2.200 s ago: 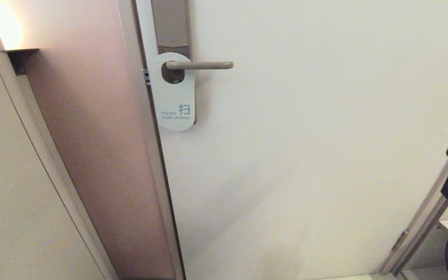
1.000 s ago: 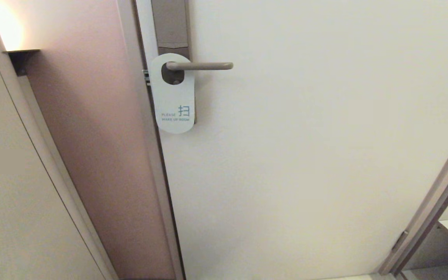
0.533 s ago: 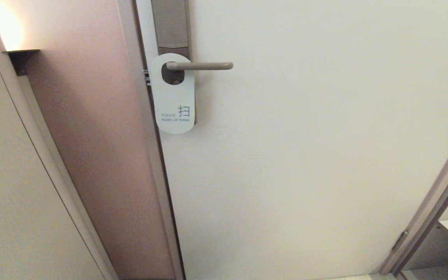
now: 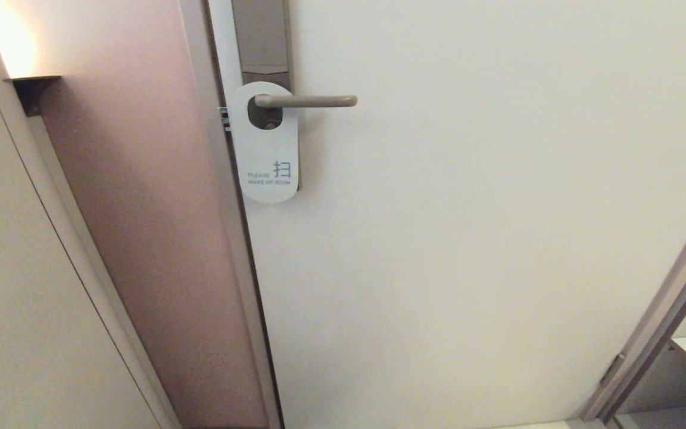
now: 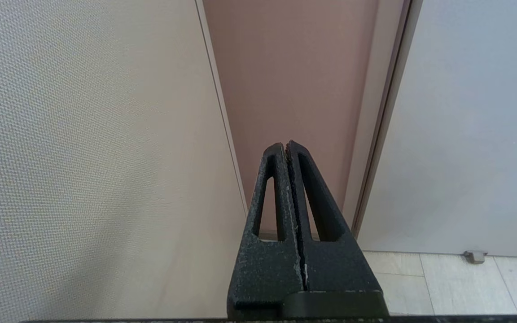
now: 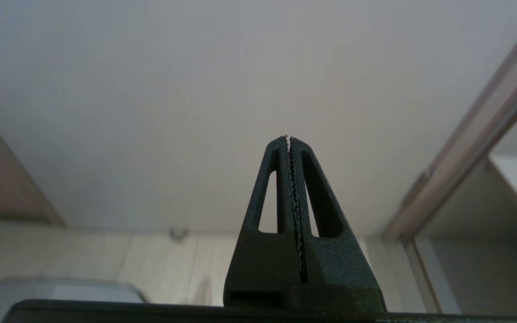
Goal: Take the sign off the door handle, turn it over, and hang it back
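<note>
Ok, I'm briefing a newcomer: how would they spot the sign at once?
Find the white door and its tall brown-grey lock plate near the left edge. The sign hangs from the door handle there: a round-ended white card with teal "PLEASE MAKE UP ROOM".

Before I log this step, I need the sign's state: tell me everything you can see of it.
The sign is a flat white card with rounded ends and an oval hole near its top. It hangs upright from the door handle, which passes through the hole, and lies close against the door's edge. Teal print near its lower end reads PLEASE MAKE UP ROOM beside a character. Neither arm touches it.
</note>
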You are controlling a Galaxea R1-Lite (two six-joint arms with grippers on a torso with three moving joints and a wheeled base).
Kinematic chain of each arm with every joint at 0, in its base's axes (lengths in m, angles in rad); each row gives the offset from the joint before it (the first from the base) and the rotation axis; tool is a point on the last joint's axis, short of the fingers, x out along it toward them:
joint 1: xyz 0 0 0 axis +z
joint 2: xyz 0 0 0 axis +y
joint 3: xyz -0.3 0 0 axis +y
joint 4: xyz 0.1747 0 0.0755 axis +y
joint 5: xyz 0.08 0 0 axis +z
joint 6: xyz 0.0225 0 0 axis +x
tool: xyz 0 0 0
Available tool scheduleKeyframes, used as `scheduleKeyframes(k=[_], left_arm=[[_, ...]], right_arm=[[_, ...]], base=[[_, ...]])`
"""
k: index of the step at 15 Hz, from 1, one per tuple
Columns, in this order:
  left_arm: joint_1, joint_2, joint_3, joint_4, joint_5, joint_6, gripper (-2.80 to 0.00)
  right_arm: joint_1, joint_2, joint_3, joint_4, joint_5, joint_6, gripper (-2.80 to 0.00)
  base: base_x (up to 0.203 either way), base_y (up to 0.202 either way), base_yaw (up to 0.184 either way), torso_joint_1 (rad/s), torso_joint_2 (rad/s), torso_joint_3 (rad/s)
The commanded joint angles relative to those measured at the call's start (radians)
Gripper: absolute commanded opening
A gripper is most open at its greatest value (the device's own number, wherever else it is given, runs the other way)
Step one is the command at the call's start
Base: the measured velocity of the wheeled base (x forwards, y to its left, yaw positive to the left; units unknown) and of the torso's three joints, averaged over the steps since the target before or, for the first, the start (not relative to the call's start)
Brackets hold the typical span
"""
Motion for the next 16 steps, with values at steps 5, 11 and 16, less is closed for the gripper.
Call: scheduleKeyframes(k=[5, 11, 16], left_arm=[[0.001, 0.0, 0.0, -0.001, 0.0, 0.001, -2.8], [0.001, 0.0, 0.0, -0.001, 0.0, 0.001, -2.8], [0.001, 0.0, 0.0, -0.001, 0.0, 0.001, -2.8]], right_arm=[[0.006, -0.14, 0.0, 0.0, 0.0, 0.001, -2.8], [0.004, -0.14, 0.0, 0.0, 0.0, 0.001, -2.8], [0.004, -0.14, 0.0, 0.0, 0.0, 0.001, -2.8]], base=[[0.0, 0.0, 0.0, 0.0, 0.0, 0.0], [0.0, 0.0, 0.0, 0.0, 0.0, 0.0], [0.0, 0.0, 0.0, 0.0, 0.0, 0.0]])
